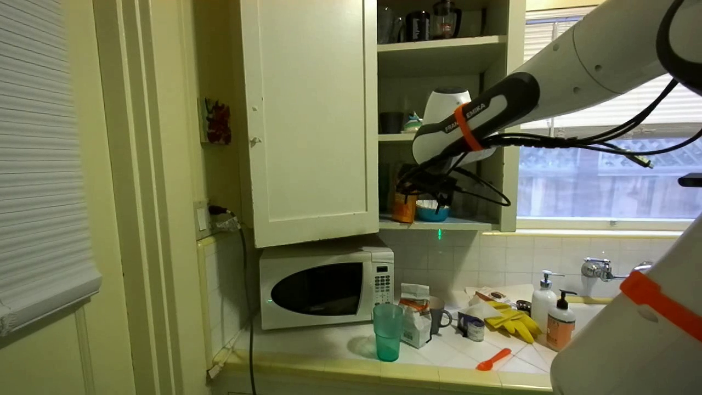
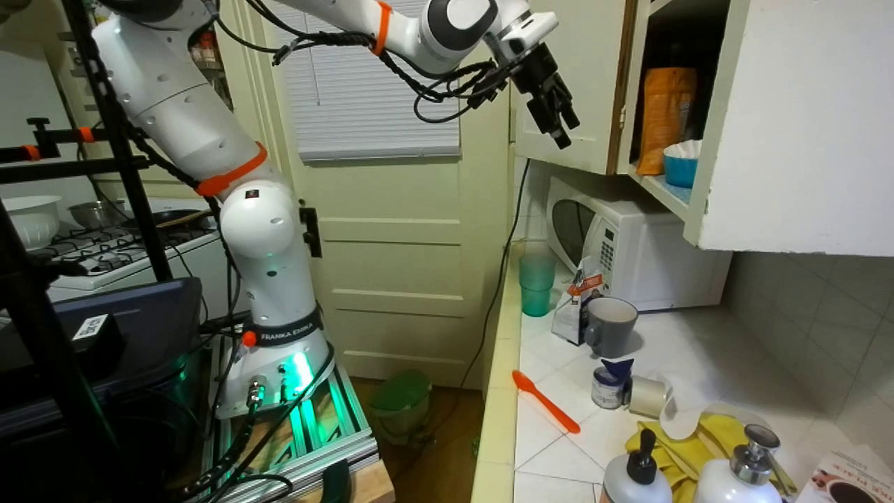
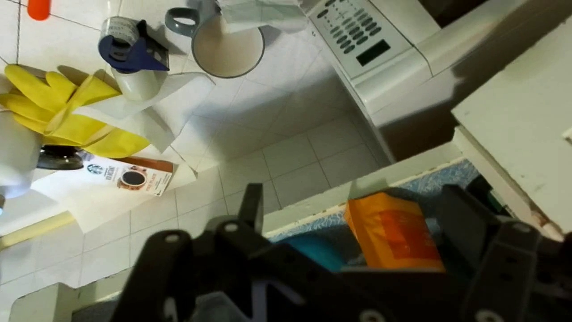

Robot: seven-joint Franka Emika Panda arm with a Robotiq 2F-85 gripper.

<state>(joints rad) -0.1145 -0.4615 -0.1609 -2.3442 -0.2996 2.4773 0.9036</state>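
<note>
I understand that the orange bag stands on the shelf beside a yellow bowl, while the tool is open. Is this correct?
Not entirely: the bowl is blue, not yellow, as both exterior views show. The orange bag does stand beside it on the shelf, and the tool is open.

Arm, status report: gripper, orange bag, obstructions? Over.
Gripper open, holding nothing. Orange bag upright on cabinet shelf, ungripped. Blue bowl beside it, possibly in the way.
</note>
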